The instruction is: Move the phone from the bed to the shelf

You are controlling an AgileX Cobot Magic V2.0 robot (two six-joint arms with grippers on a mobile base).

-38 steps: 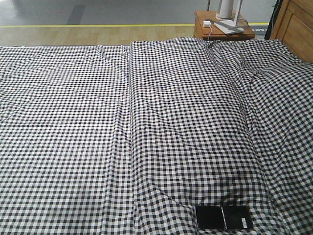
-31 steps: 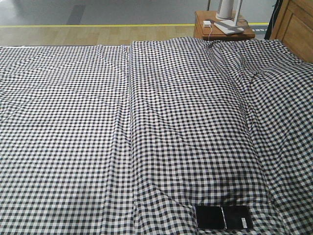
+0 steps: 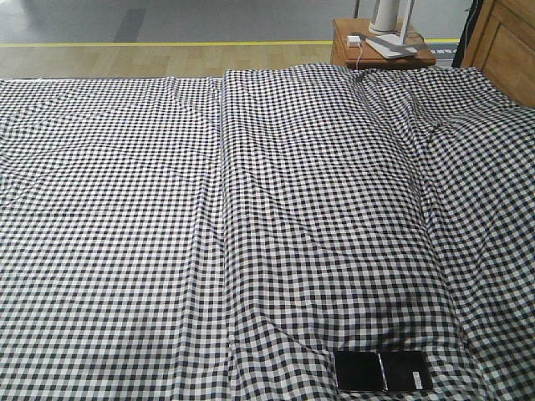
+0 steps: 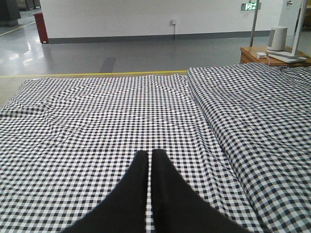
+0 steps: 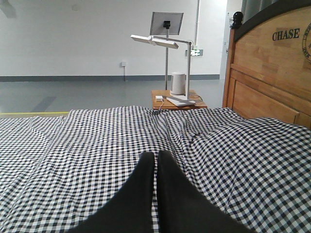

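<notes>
Staged bedroom in hall, bed (image 3: 125, 209), grey floor (image 3: 209, 21)

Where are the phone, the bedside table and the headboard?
phone (image 3: 384, 371), front view, its middle crease.
bedside table (image 3: 343, 52), front view, bare wood at its left edge.
headboard (image 5: 262, 63), right wrist view, upper wooden panel.
</notes>
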